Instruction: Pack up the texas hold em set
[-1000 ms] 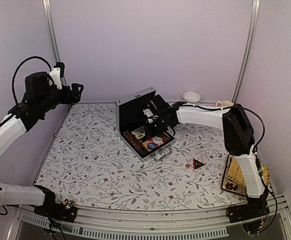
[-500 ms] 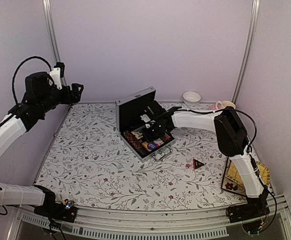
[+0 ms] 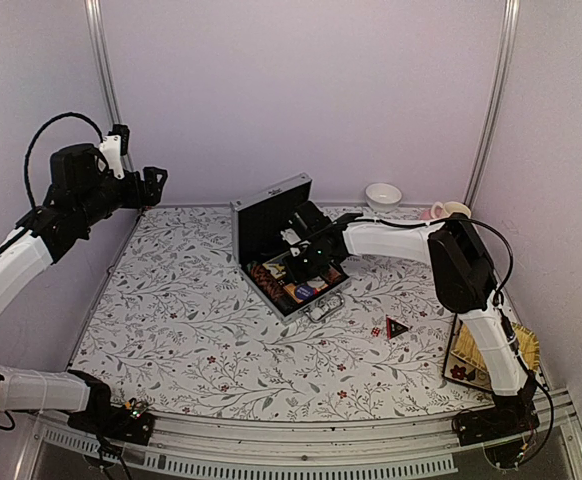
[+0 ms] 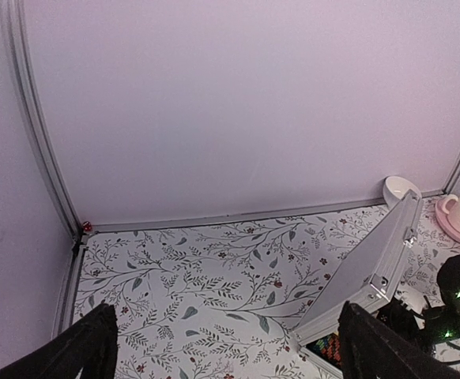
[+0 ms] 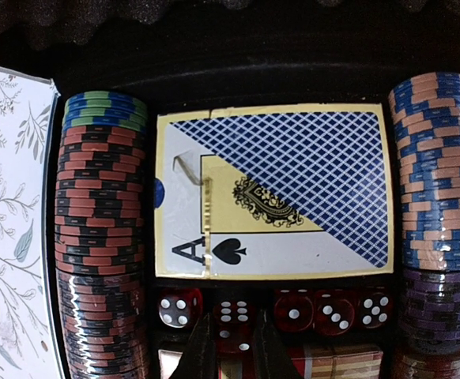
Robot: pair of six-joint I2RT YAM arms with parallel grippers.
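Lying open just right of centre in the top view, the briefcase has its long axis running left to right across the counter, rising slightly toward the right. Its lid stands upright along the far side. Its metal handle faces the bottom of the frame.

In the right wrist view the black tray holds a card deck lying flat, its long side across the frame. A column of chips lies on edge to the left of the deck and another chip column to the right, both running up and down the frame. A row of red dice sits just below the deck. The triangular marker lies on the counter to the lower right of the case, apart from it.

The right arm rises from the lower right corner, bends at the elbow and stretches left. Its right end effector is dipped into the tray above the dice. The fingers stand close together with a red die showing in the narrow gap. Whether they pinch it cannot be told.

The left arm is raised at the upper left, well apart from the case. The left end effector points right with its fingers spread wide, grasping nothing.
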